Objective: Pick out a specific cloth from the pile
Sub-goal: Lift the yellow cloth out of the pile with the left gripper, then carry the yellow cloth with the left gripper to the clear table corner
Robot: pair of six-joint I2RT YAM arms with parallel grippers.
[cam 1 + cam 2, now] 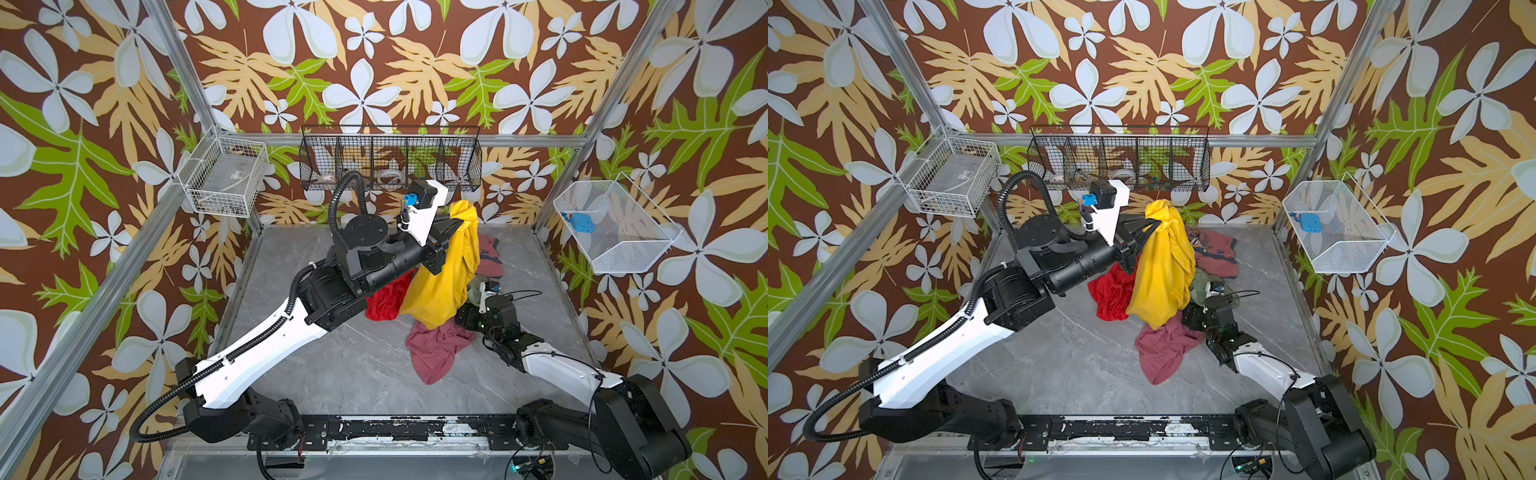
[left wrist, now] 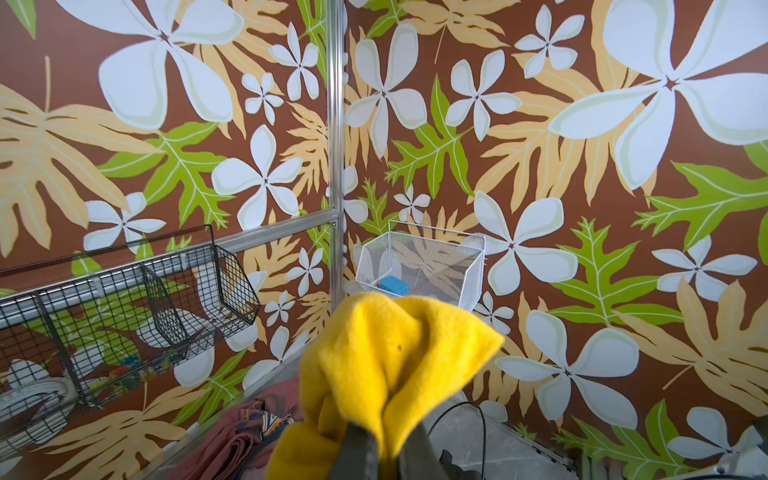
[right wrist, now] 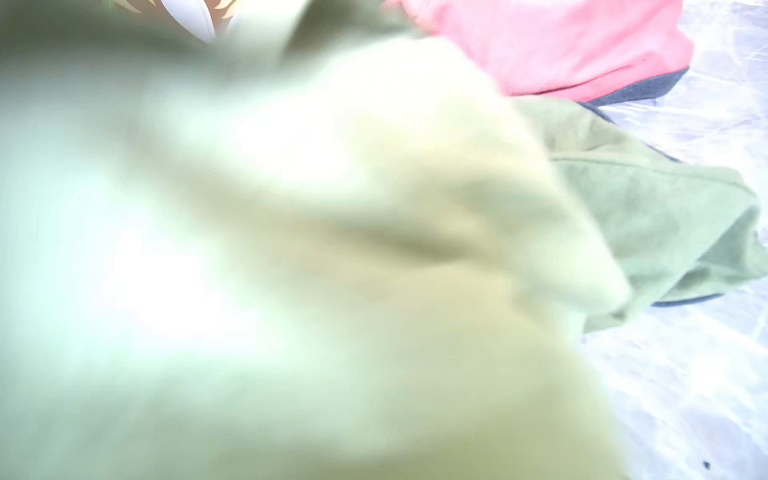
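Cloth [image 1: 1163, 274] pinched in left hand [image 1: 1154, 223] — hanging, over pile [image 1: 1111, 297]

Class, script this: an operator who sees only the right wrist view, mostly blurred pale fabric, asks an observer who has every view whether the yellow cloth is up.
Operator: My view is all blur. Is anything held up?
Observer: Yes. The left gripper is shut on the top of the yellow cloth, held high.
Operator: Does it hang free?
Observer: I cannot tell. In both top views its lower end overlaps the pink garment, beside the red garment.
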